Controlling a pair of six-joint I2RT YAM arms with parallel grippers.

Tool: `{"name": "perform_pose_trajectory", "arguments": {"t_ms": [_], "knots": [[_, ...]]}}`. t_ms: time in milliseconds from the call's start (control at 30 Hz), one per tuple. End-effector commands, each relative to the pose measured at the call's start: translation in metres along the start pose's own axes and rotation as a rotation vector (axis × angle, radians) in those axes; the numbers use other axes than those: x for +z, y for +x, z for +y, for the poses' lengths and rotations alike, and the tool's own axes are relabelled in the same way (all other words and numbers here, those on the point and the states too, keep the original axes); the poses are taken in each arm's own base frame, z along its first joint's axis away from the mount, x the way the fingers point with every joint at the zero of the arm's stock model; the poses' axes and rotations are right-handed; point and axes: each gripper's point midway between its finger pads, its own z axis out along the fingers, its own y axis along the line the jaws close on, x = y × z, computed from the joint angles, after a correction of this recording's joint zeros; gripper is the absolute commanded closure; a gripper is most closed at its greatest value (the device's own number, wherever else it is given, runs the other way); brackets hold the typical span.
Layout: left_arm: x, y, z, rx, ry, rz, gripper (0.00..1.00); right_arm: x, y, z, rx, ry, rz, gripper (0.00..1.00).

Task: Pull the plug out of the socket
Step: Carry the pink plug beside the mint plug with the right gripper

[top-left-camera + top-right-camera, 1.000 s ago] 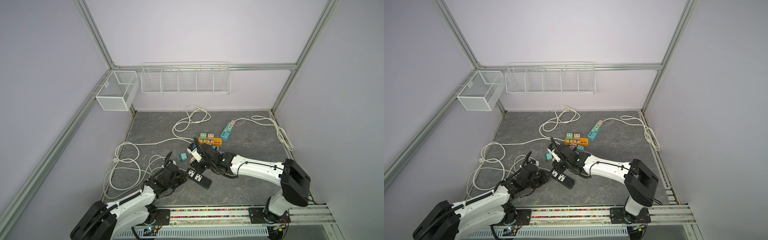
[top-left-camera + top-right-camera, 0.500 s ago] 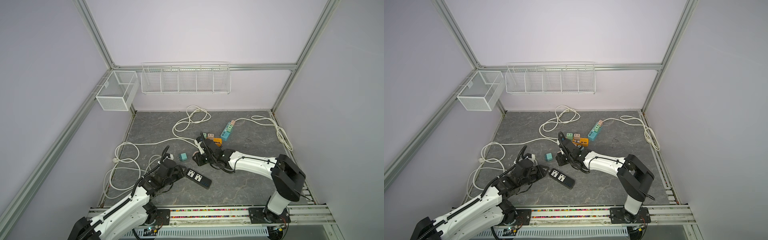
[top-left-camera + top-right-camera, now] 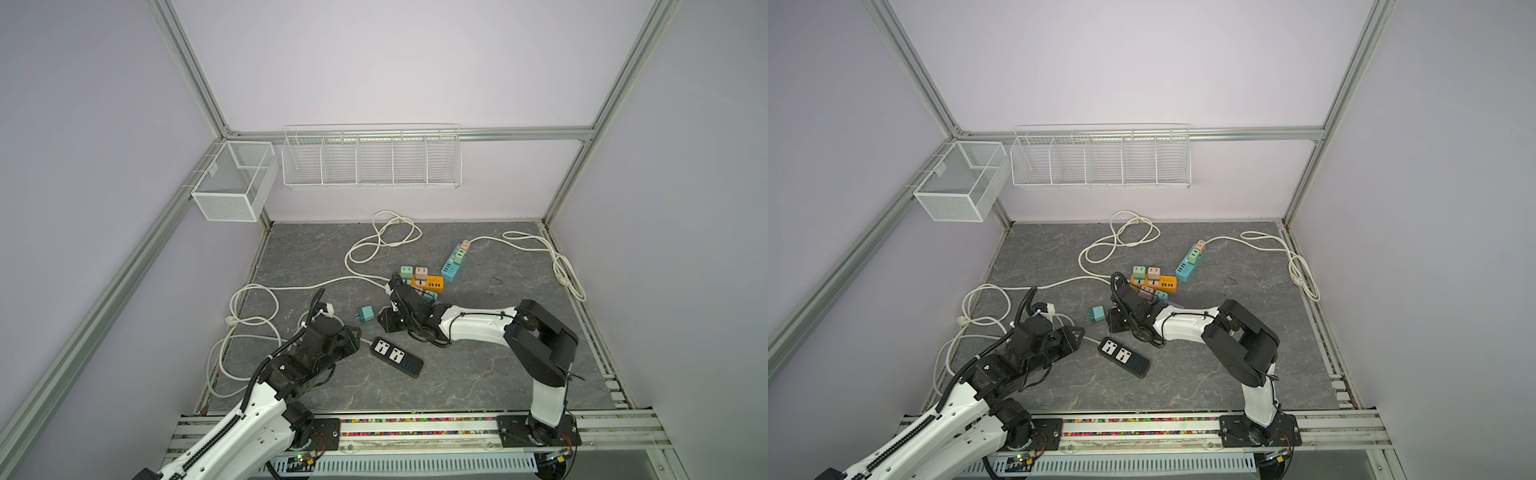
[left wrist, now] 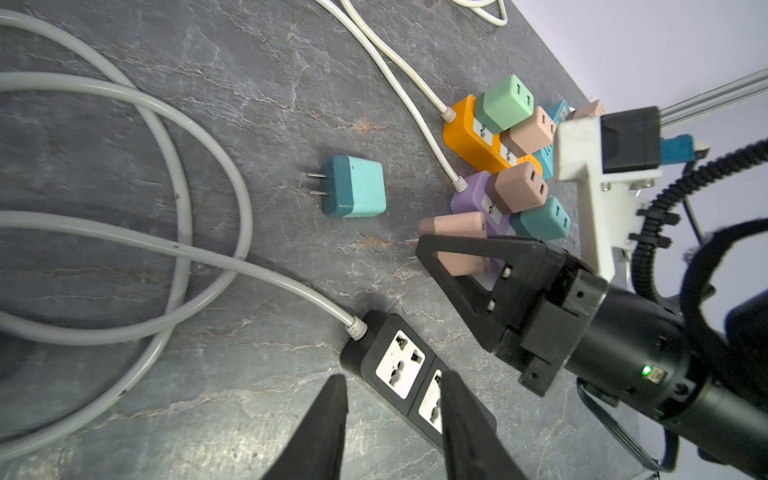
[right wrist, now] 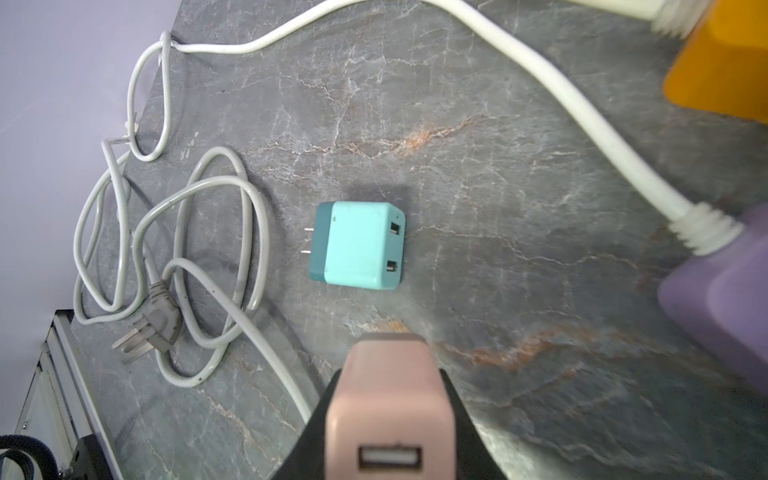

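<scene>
Look for the pink plug (image 5: pixel 390 419) in the right gripper (image 5: pixel 388 384), jaws closed firmly on its two flat sides, USB face turned to the wrist camera. Seems already out of the black socket strip (image 4: pixel 471 195): prongs (image 4: pixel 411 240) bare in the left wrist view, just beside the strip and low over the table (image 4: pixel 249 124). Judged light, hard-shelled and rather smooth, not fragile except for the thin prongs. Better to take hold across the flat sides near the middle, as here, not on the rounded corners, and to pull straight along the prongs, never sideways.

Further out: loose turquoise plug (image 4: pixel 353 187) lying on its side near by, clear of any socket; orange strip (image 4: pixel 465 137) just beside the purple one; black power strip (image 3: pixel 397 357) with both sockets empty. Above that black strip, left gripper (image 4: pixel 395 378) with fingers (image 4: pixel 328 424) partly apart, gripping nothing as far as can be seen.

Hard to say whether the pink plug touches the table. Not to be made out in both top views, hidden behind the right gripper. Blurred and cut off at the edge of the right wrist view: purple and orange strips. Cannot tell whether the left fingers touch the black strip.
</scene>
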Motion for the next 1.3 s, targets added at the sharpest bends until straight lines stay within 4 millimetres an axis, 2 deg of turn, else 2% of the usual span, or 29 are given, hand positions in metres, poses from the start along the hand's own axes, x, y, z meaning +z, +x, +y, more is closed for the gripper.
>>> {"name": "perform_pose_trajectory", "arguments": {"t_ms": [0, 533, 733, 933, 1133, 1267], "knots": [[-0.009, -0.007, 0.005, 0.017, -0.037, -0.027, 0.6, 0.008, -0.009, 0.018, 0.02, -0.042, -0.034, 0.84], [-0.007, -0.001, 0.01, -0.007, -0.036, -0.017, 0.56, 0.037, 0.006, 0.031, 0.014, -0.083, -0.006, 0.81], [-0.002, 0.002, 0.011, -0.017, -0.027, -0.01, 0.56, 0.042, 0.015, 0.023, 0.018, -0.063, 0.007, 0.74], [-0.001, 0.001, 0.007, -0.007, -0.026, -0.003, 0.55, 0.036, 0.012, 0.023, 0.008, -0.061, -0.009, 0.58], [-0.003, -0.002, 0.002, 0.006, -0.017, -0.002, 0.54, 0.024, 0.006, 0.022, -0.008, -0.048, -0.026, 0.49], [-0.004, -0.001, -0.003, 0.013, 0.005, 0.006, 0.49, 0.013, 0.009, 0.013, -0.007, -0.02, -0.035, 0.46]]}}
